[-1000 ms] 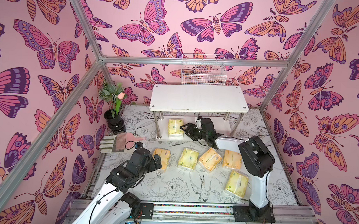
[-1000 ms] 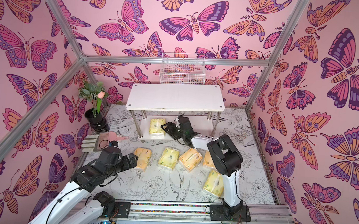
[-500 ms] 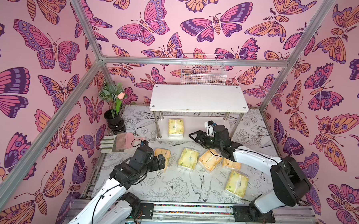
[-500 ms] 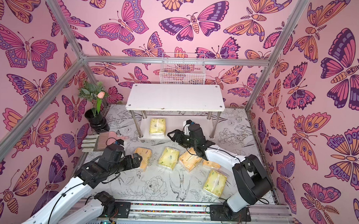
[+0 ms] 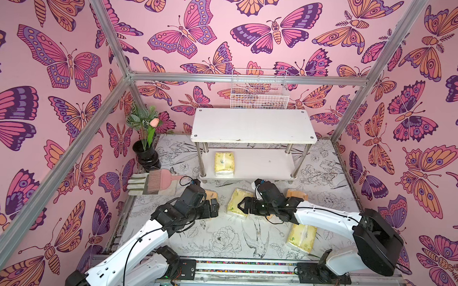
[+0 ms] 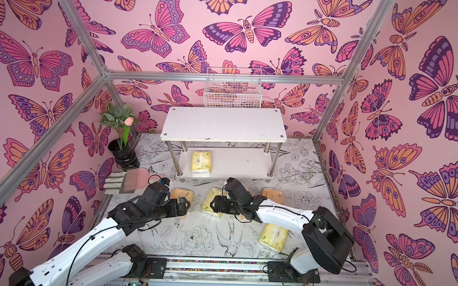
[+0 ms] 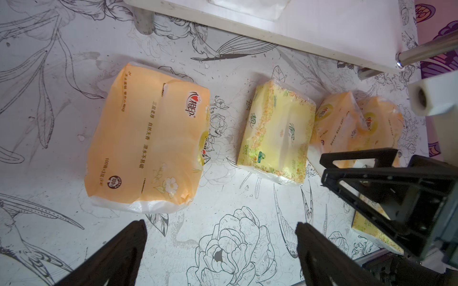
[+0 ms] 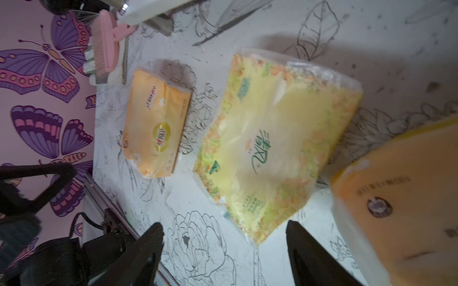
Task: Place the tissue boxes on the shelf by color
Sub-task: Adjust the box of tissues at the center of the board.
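- The floral-printed tabletop [image 5: 218,238] carries five tissue packs lying loose in front of the shelf. By the look of it, the sorting has barely begun.
- The white two-tier shelf [image 5: 252,126] stands at the back. Its top board is bare. One shelved lemon pack [image 5: 223,163] lies on the lower board, toward the robot's left end.
- The middle lemon pack [image 8: 272,153] lies slanted on the tabletop, with an orange pack [image 8: 401,198] close beside it. It looks to be the next to go and would belong next to the shelved lemon pack.
- The left orange pack [image 7: 146,138] lies flat, apart from its neighbours and just ahead of the left tool.
- The right tool [image 5: 242,205] hovers over the middle lemon pack with its jaws wide, holding nothing. It should turn to match the slant and straddle the pack's narrow width at mid-length. It should then lower until the tips pass the soft wrap's edges and close firmly, since the plastic may slip and the pack may sag.
- The left tool [image 7: 220,237] is also wide and empty. It is best kept clear while the right arm crosses to the shelf.
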Controlling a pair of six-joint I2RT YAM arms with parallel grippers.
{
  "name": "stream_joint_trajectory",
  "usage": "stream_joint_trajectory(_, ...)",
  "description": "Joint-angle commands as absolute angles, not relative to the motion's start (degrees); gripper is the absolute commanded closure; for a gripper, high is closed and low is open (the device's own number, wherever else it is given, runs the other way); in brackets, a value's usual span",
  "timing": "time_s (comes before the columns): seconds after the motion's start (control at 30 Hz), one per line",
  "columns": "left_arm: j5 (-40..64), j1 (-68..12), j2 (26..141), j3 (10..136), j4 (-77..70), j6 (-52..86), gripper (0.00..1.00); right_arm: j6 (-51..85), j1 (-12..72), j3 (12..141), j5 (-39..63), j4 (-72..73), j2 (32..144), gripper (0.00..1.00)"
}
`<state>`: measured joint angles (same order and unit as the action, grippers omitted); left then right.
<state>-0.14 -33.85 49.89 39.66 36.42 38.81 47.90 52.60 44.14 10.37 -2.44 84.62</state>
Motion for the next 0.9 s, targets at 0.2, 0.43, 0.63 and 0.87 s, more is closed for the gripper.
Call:
stream_joint_trajectory(0.2, 1.1, -34.8, 52.2, 40.6, 33.2, 38.4, 0.00, 46.8, 51.9, 41.7, 2.2, -9.8, 82.8, 0.19)
stream_joint_trajectory(0.43, 2.9, -35.2, 54.8, 40.1, 30.1, 37.6, 0.00, 45.9, 47.1, 39.0, -0.2, -15.4, 76.3, 0.18)
stream_joint_trajectory(0.63, 7.3, -35.3, 58.9, 39.7, 23.8, 36.0, 0.00, 46.3, 46.0, 36.8, 5.3, -11.9, 71.7, 0.18)
stream_joint_trajectory(0.87, 11.1, -35.4, 68.4, 41.8, 16.0, 35.3, 0.00, 54.5, 47.0, 29.3, 11.6, 7.4, 71.3, 0.18)
